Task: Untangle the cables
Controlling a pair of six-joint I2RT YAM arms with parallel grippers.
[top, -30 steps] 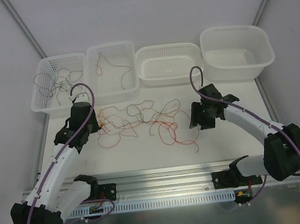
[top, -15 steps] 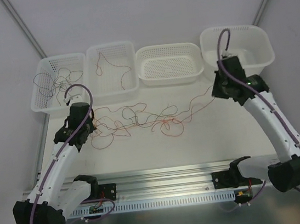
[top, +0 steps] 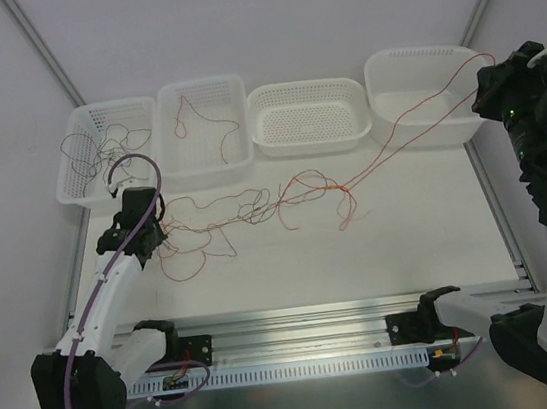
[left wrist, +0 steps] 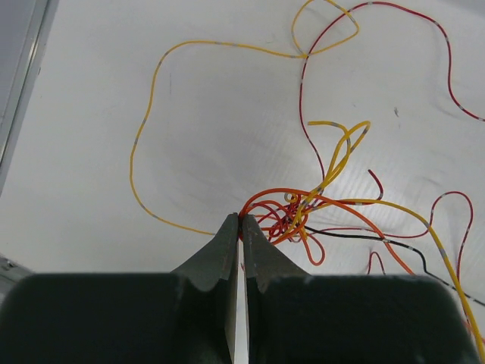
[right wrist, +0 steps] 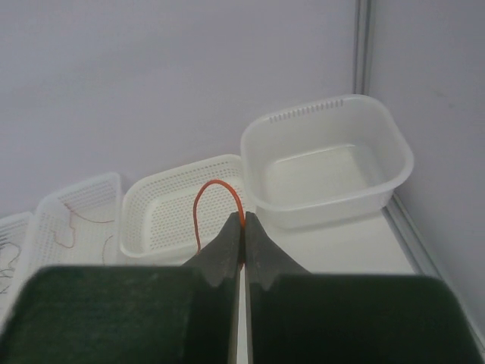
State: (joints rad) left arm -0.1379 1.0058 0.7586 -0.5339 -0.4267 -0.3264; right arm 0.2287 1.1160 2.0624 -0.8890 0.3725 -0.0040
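The cables [top: 239, 209] lie tangled on the white table as thin red, orange-yellow and dark strands. At the tangle's left end my left gripper [top: 157, 238] is low over the table. Its jaws [left wrist: 242, 221] are shut on an orange-red strand of the knot [left wrist: 299, 216]. My right gripper [top: 487, 76] is raised high at the far right. It [right wrist: 243, 221] is shut on a bright red cable [right wrist: 216, 186]. That red cable [top: 390, 132] runs down across the rightmost basket to a knot [top: 342, 188] on the table.
Four white baskets line the far edge. The leftmost [top: 84, 179] holds dark cables. The second [top: 210, 167] holds a dark red cable. The perforated third [top: 311, 139] and the large rightmost [top: 435, 128] hold nothing. A metal rail [top: 289, 318] runs along the near edge.
My right gripper shut on the red cable, then rose and swung far right, drawing it out and stretching the tangle rightward. The left gripper stayed shut at the tangle's left end.
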